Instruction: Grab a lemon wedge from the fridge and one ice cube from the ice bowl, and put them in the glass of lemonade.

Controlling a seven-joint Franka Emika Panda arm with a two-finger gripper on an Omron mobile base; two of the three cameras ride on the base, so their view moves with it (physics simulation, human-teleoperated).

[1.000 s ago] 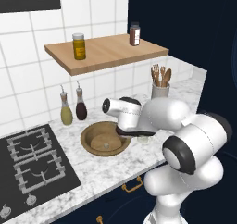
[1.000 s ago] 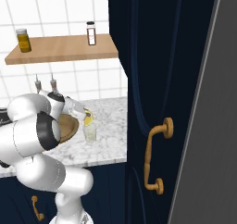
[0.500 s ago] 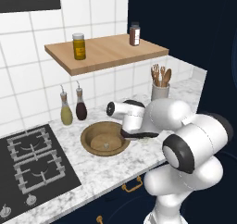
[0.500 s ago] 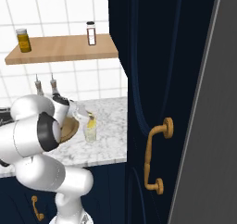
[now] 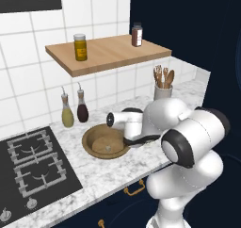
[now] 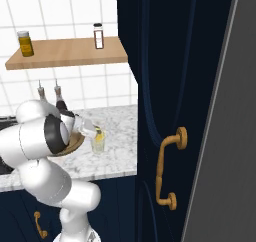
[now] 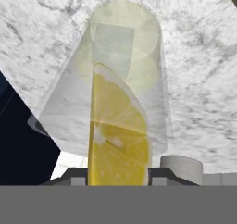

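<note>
Gripping lemon wedge [image 7: 118, 140], seemingly just above glass of lemonade [image 7: 118, 75]

My arm's bent low over the counter [image 5: 108, 175], right of the ice bowl [image 5: 106, 141]; gripper hidden, I think.

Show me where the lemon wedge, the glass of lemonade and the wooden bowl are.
lemon wedge [image 7: 118, 140]: hand view, on its yellow cut face.
glass of lemonade [image 6: 98, 142]: right base view, on the clear side wall.
wooden bowl [image 5: 106, 141]: left base view, on its brown inner floor.
</note>
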